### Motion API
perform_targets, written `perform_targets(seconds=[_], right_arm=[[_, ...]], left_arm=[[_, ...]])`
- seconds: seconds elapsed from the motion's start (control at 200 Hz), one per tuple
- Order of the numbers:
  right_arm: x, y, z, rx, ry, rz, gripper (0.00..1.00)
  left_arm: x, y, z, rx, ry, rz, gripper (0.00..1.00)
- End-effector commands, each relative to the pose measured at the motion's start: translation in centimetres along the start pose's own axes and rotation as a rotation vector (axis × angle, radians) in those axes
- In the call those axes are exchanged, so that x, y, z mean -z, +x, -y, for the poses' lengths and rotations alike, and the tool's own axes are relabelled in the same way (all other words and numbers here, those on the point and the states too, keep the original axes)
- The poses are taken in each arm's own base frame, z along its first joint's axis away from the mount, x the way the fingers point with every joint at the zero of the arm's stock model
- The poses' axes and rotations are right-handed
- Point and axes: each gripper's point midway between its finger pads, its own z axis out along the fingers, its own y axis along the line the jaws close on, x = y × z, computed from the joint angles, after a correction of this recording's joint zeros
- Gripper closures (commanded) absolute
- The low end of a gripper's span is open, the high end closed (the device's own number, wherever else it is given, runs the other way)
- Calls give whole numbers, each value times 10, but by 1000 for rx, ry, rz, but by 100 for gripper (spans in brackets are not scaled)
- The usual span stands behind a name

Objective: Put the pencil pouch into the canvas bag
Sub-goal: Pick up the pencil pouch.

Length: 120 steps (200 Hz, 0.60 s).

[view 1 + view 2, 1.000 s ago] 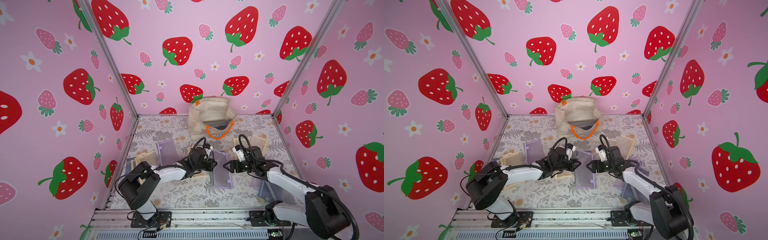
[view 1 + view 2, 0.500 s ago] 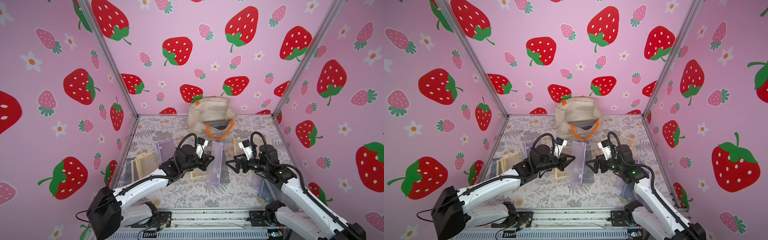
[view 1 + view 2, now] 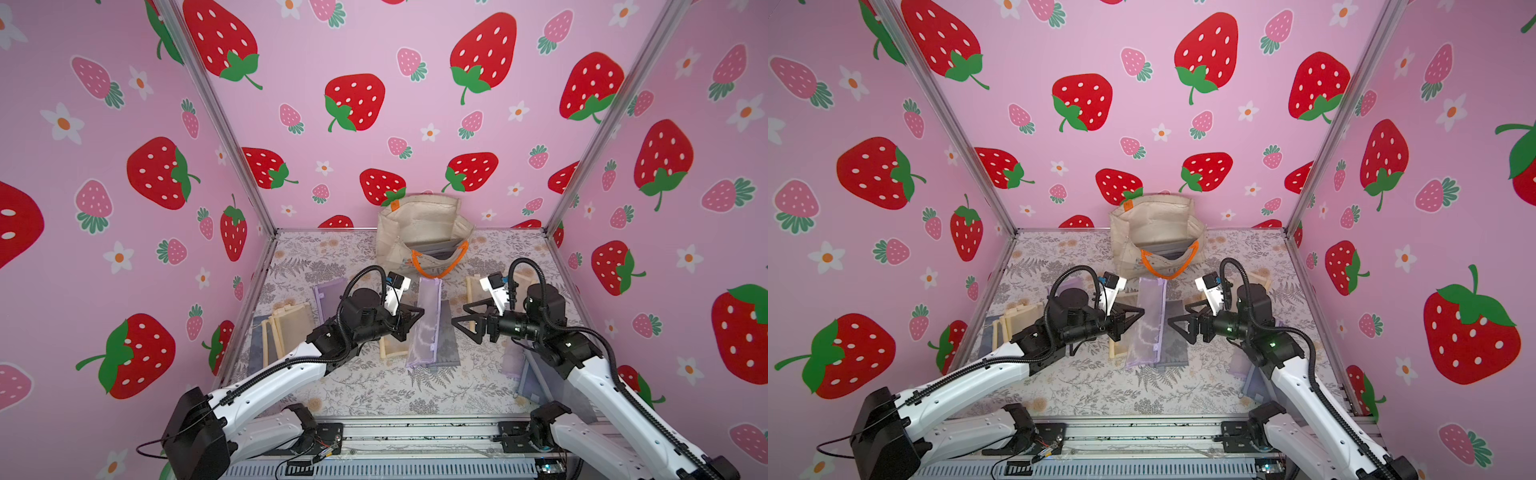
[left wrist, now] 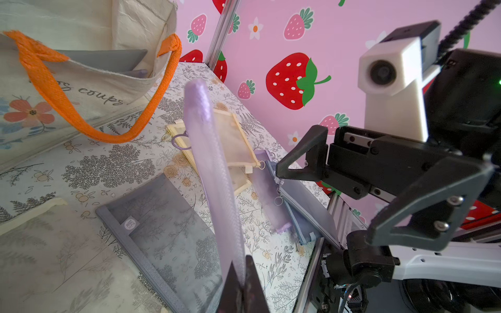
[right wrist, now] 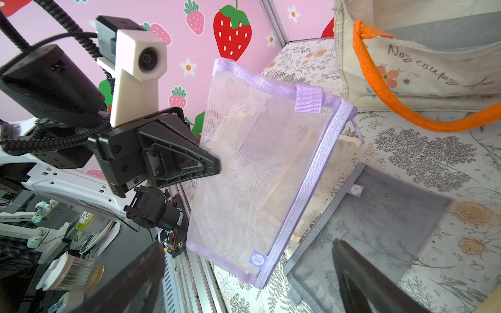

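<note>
1. My L gripper (image 3: 417,312) is clamped on a side edge of the purple mesh pencil pouch (image 3: 424,322). The pouch hangs upright above the floral mat (image 3: 374,386), betw. both arms and in front of the canvas bag (image 3: 419,224), not in it.
2. My R gripper (image 3: 458,315) is spread wide & empty, near the pouch but apart.
3. L wrist view: my fingertips (image 4: 253,287) show at the bottom centre, shut on the pouch, and the pouch is edge-on & blurry. Can't ID the grey thing (image 4: 103,58) inside the bag.
4. Vs 1 s ago: the pouch was low at the mat w/ both grippers at it. Now it's lifted and R has backed off.

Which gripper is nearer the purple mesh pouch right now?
Left. The left gripper is shut on an edge of the purple mesh pouch; the right gripper stands open beside it, not touching.
</note>
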Motion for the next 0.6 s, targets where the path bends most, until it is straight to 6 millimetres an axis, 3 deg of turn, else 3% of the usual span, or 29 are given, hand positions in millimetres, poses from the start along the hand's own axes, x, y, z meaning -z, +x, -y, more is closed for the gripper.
perform_targets(seconds=[0.0, 0.595], right_arm=[[2, -16, -18, 44, -60, 31, 3], [-1, -27, -36, 76, -138, 53, 4]], left_arm=[[2, -12, 7, -32, 29, 33, 100], [5, -24, 14, -62, 64, 82, 100]])
